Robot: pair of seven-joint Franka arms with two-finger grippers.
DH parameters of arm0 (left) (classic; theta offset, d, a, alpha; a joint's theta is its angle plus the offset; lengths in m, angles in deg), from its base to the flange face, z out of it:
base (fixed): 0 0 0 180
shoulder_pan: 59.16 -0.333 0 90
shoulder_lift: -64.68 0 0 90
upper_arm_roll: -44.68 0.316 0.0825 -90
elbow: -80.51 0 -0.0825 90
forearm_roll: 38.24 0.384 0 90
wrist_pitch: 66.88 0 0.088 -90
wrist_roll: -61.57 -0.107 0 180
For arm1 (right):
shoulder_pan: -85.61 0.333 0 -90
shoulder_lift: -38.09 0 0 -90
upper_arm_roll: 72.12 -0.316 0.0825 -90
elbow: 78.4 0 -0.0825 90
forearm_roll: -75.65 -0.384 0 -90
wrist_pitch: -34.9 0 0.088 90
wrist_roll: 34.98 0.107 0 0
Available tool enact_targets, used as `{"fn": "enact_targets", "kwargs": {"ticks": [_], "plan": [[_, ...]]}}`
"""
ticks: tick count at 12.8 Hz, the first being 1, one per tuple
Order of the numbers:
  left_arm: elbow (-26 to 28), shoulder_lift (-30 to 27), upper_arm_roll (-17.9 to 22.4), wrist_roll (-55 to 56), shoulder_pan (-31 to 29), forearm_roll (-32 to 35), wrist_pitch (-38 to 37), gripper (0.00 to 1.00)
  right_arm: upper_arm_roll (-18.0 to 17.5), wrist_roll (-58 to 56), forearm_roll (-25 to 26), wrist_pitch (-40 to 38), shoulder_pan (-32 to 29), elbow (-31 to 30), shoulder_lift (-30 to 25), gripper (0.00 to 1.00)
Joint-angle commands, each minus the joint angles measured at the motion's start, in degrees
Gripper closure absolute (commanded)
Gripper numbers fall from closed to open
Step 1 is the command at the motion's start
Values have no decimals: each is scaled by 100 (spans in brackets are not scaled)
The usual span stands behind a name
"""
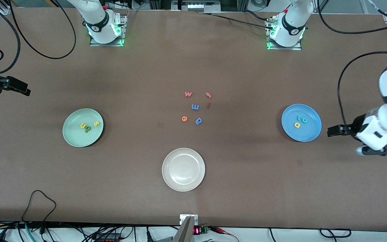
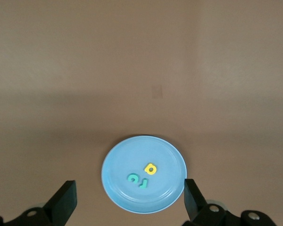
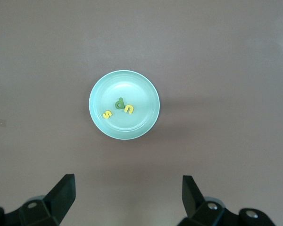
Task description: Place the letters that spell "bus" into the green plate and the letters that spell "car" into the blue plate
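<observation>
The green plate [image 1: 74, 135] [image 3: 132, 84] lies toward the right arm's end of the table. It holds a yellow "u" [image 1: 83, 125] [image 3: 129, 108], a green "p" [image 1: 87, 129] [image 3: 118, 102] and a yellow "s" [image 1: 96, 123] [image 3: 107, 114]. In the blue plate [image 1: 310, 131] [image 2: 132, 155], toward the left arm's end, lie a teal "c" [image 1: 299, 117] [image 2: 132, 178], a teal "r" [image 1: 304, 120] [image 2: 143, 183] and a yellow "a" [image 1: 297, 125] [image 2: 151, 168]. My left gripper [image 1: 331, 131] [image 2: 129, 202] hangs open and empty over the table just beside the blue plate. My right gripper [image 1: 20, 89] [image 3: 127, 197] is open and empty, raised over the table's end, well apart from the green plate.
An off-white plate [image 1: 183, 184] sits nearer the front camera, mid-table. Loose letters lie in the middle: a pink "w" [image 1: 188, 94], a red hooked letter [image 1: 208, 95], a blue "m" [image 1: 195, 107], a red bar [image 1: 208, 105], an orange "e" [image 1: 184, 118] and a blue "p" [image 1: 199, 121]. Cables trail along the table's edges.
</observation>
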Motion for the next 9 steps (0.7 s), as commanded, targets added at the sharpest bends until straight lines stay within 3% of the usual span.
{"fn": "enact_targets", "kwargs": {"ticks": [1, 3, 5, 6, 9], "plan": [[-387, -130, 78, -233, 172, 46, -221, 0, -64, -81, -79, -116, -97, 125, 36, 0], [-668, -289, 1067, -242, 1100, -172, -413, 0, -64, -81, -88, -116, -114, 125, 53, 0], [-731, -508, 2209, -251, 1823, -953, -581, 0, -64, -72, -96, -133, -114, 125, 53, 0], [-505, -727, 2441, -268, 1965, -1087, -599, 0, -64, -72, -96, -134, -106, 125, 53, 0], [269, -1290, 2452, -189, 2046, -1106, -538, 0, -64, -72, -96, -134, -97, 125, 53, 0]]}}
